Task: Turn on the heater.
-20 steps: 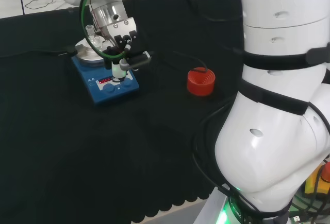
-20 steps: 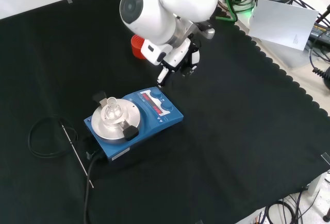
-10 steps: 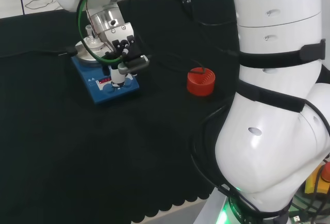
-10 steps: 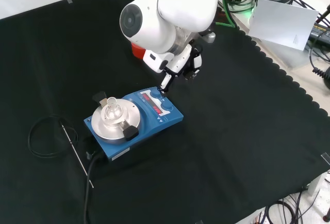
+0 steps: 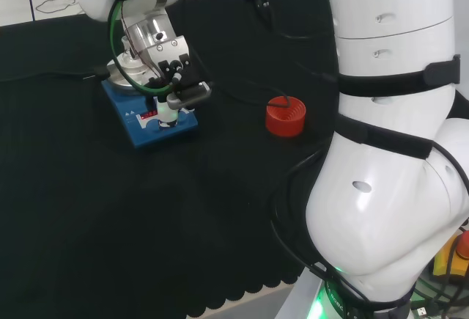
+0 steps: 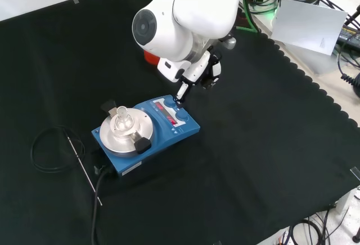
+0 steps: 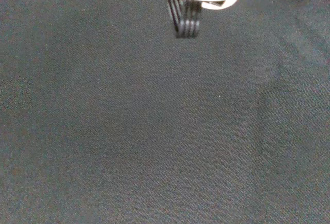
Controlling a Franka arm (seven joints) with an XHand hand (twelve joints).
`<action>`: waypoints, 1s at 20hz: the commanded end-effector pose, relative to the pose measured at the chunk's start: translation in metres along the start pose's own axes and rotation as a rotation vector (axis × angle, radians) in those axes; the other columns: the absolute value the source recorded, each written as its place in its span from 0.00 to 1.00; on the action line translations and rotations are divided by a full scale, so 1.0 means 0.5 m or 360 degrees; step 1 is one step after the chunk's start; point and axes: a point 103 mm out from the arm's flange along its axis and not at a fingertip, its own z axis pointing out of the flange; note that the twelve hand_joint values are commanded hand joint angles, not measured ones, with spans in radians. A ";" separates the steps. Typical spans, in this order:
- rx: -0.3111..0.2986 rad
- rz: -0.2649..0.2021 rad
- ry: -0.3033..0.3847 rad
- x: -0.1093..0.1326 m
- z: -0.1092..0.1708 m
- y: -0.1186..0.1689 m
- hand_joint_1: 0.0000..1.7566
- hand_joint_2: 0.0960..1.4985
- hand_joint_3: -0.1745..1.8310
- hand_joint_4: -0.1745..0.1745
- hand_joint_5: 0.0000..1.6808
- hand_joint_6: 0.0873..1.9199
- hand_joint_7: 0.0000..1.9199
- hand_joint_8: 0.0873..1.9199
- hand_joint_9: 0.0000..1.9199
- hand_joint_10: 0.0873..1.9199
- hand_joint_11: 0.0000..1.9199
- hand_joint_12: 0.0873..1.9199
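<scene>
Heater: a blue box-shaped hotplate with a round silver top plate (image 6: 147, 129) sits on the black cloth (image 6: 253, 143), left of centre in the front view; a small clear glass flask (image 6: 122, 120) stands on its plate.
Hand: the black and white hand (image 5: 172, 88) is over the heater's front panel, one straight finger (image 6: 182, 90) pointing down at the knob end beside the red display (image 6: 166, 110); it holds nothing (whether the tip is actually touching, I can't tell).
Handling: the box looks heavy and rigid, likely to stay put under a press; the glass on top is fragile, so I'd keep clear of the plate.
Where to act: the blue knobs (image 5: 159, 124) on the sloped front panel, pressed or turned from above.
Writing: white marks on the panel and lit red digits, too small to read.
Nearby: a red ribbed ring stand (image 5: 284, 116) well apart on the cloth.
</scene>
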 end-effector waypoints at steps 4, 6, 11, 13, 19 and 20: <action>0.0017 0.0009 -0.0003 -0.001 0.011 0.013 0.81 0.41 0.61 0.26 0.13 0.24 0.83 0.79 0.88 0.76 0.66 0.68; 0.0021 0.0007 0.0001 -0.002 0.012 0.014 0.81 0.41 0.61 0.26 0.13 0.24 0.83 0.79 0.88 0.76 0.66 0.68; 0.0040 -0.0011 0.0026 -0.013 0.020 0.026 0.81 0.41 0.61 0.26 0.13 0.23 0.83 0.79 0.88 0.76 0.66 0.68; 0.0042 -0.0011 0.0030 -0.021 0.030 0.036 0.81 0.41 0.61 0.26 0.13 0.23 0.83 0.79 0.88 0.76 0.66 0.68; 0.0047 -0.0013 0.0023 -0.019 0.037 0.040 0.81 0.41 0.61 0.26 0.14 0.23 0.83 0.79 0.88 0.76 0.66 0.68; 0.0049 -0.0001 0.0010 -0.013 0.036 0.039 0.81 0.41 0.61 0.27 0.14 0.23 0.83 0.79 0.88 0.76 0.66 0.68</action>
